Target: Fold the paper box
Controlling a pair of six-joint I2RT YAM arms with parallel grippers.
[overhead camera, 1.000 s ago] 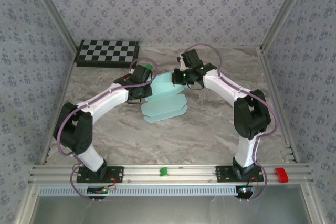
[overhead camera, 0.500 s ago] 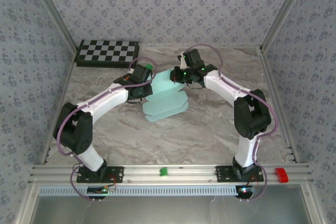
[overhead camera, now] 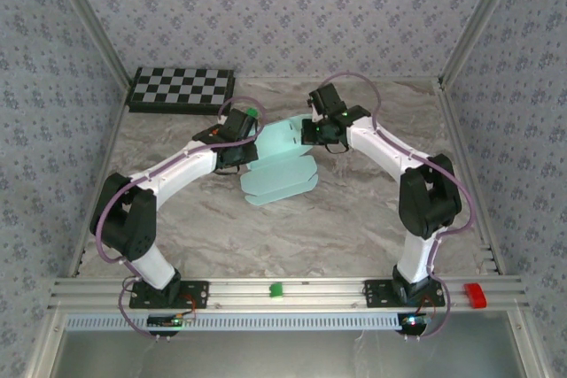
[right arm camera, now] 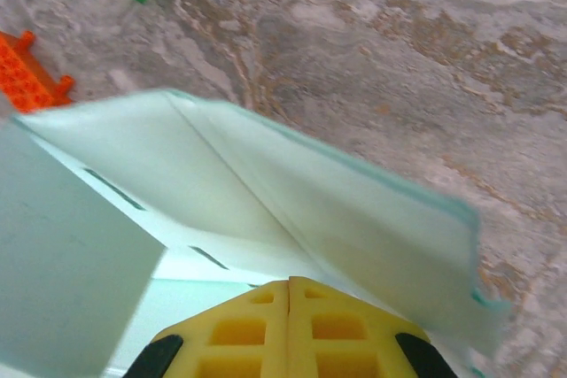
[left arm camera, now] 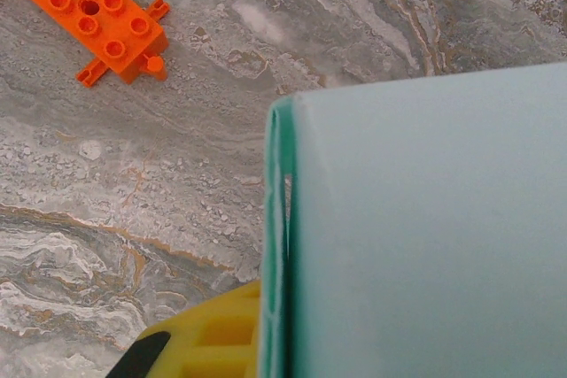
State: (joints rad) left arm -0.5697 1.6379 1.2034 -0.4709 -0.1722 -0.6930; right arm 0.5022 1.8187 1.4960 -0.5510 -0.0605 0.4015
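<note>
On the table (overhead camera: 354, 219), between my two arms, the paper box (overhead camera: 279, 173) is lying partly folded, one panel standing up. My left gripper (left arm camera: 270, 335) is clamping its panel edge; my right gripper (right arm camera: 288, 297) is pressing its fingers together beside a flap.

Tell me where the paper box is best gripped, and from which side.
Probably the raised panel edge of the paper box, pinched across its thin card from the left, where the left gripper is. The rounded flaps lie flat on the table, offering no free edge.
</note>
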